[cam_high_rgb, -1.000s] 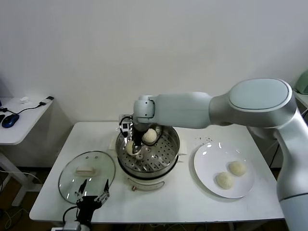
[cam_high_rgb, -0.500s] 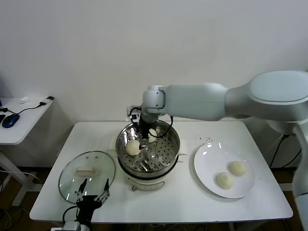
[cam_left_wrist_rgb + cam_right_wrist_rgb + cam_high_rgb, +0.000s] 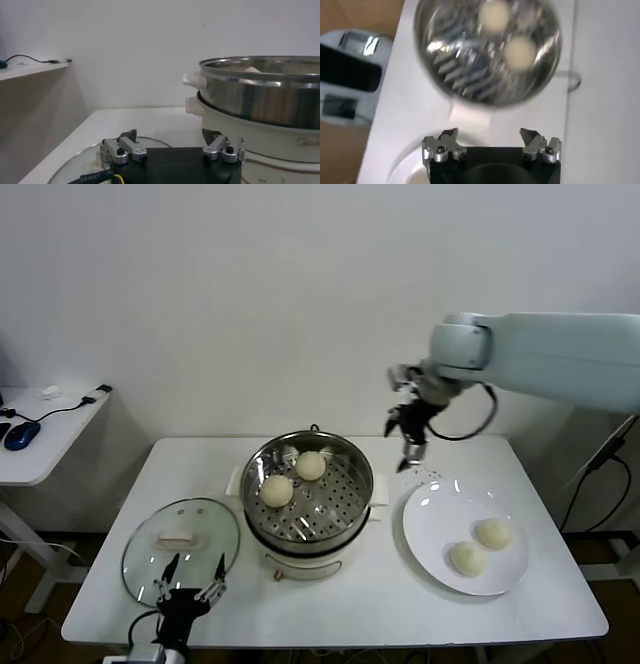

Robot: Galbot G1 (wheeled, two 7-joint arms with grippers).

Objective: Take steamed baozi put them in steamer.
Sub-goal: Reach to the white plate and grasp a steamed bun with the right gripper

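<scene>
resting in steamer (image 3: 308,494), baozi (image 3: 277,490) well apart from right tool (image 3: 409,446)

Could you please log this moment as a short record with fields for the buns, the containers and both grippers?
baozi in steamer: two, on the perforated tray
baozi on plate: two
steamer: table centre, uncovered
plate: to the steamer's right
glass lid: flat on the table, left of the steamer
right gripper: open, empty, raised between steamer and plate
left gripper: open, empty, low at the front edge by the lid
</scene>
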